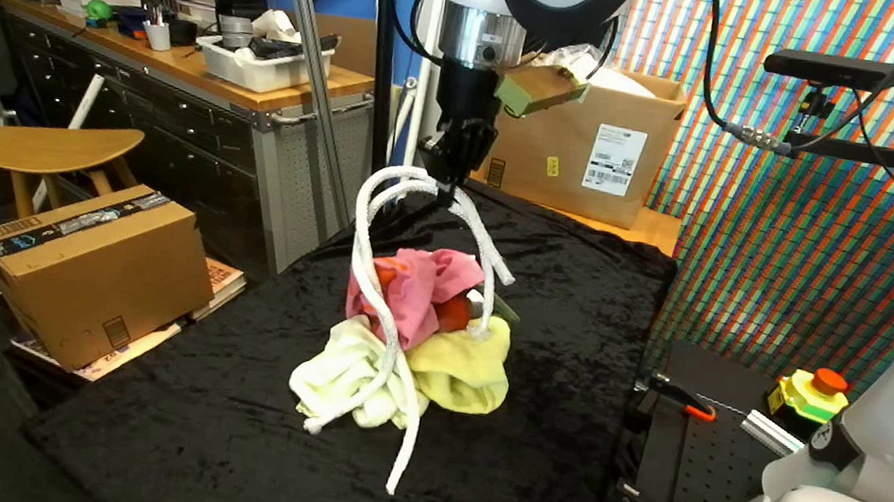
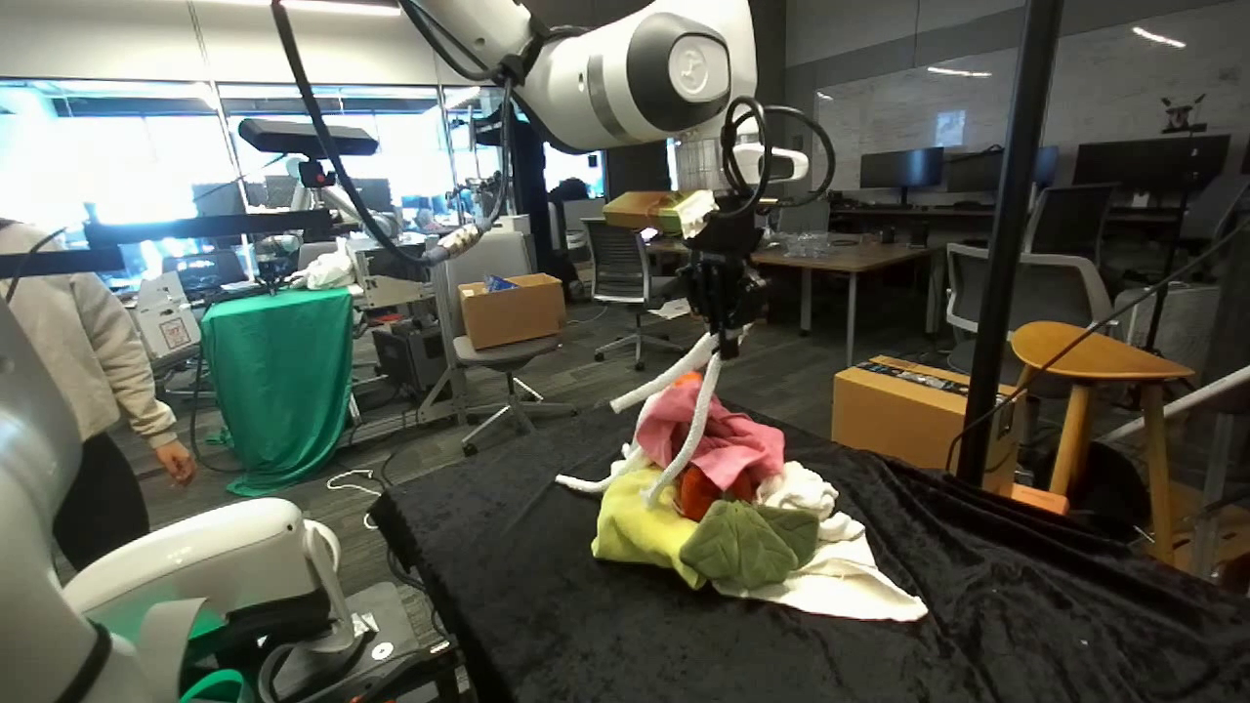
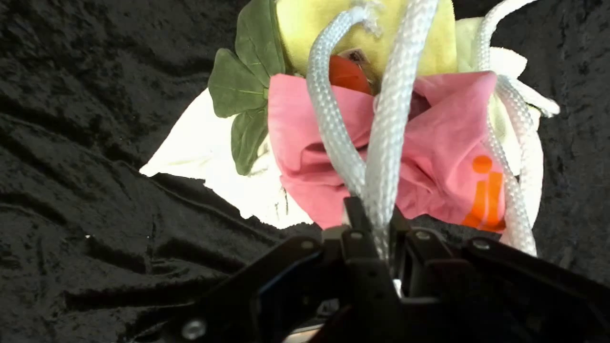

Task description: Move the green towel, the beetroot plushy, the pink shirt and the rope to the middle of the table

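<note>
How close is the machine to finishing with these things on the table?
Looks done: the pink shirt, leafy plushy and yellow-green towel lie bunched together, apparently near the middle of the table. In hand: the white rope, pinched between the fingers, its held part raised above the shirt. Left, most likely: lower that part and let go.

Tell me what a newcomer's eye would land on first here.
Probably the white rope, gripped by the pincer and hanging from it above the table. The pink shirt beneath the pincer would likely come next, bright against all that black. In an exterior view, the striped backdrop beyond the table may compete for attention.
</note>
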Robot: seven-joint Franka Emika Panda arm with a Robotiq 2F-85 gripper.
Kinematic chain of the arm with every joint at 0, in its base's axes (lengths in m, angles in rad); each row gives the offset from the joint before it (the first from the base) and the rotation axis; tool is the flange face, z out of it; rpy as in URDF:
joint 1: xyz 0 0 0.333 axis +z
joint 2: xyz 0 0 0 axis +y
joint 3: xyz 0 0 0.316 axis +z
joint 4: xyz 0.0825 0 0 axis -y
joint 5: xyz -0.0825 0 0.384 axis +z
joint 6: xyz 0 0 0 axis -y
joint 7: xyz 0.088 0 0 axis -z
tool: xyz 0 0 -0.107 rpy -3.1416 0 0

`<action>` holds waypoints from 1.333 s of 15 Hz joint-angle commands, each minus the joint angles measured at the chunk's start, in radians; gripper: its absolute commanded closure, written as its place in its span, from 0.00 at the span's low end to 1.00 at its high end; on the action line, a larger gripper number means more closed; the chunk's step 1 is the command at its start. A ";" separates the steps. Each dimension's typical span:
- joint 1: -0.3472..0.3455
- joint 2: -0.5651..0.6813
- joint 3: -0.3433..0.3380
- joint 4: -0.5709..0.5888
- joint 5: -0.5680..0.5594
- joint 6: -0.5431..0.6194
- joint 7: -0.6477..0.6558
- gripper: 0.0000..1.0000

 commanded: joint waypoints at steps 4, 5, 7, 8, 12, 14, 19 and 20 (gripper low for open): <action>0.001 0.010 0.002 0.001 -0.010 0.007 0.012 0.33; 0.001 0.011 0.001 0.000 -0.009 0.006 0.012 0.26; 0.000 0.012 0.000 -0.001 -0.006 0.000 0.011 0.11; 0.000 0.008 0.000 -0.002 0.001 -0.011 0.001 0.04; -0.003 -0.045 -0.001 -0.014 0.023 -0.117 -0.040 0.00; -0.004 -0.102 -0.001 -0.039 0.039 -0.173 -0.078 0.00; -0.002 -0.290 -0.009 -0.133 0.078 -0.290 -0.170 0.00; -0.001 -0.333 -0.011 -0.163 0.088 -0.298 -0.179 0.00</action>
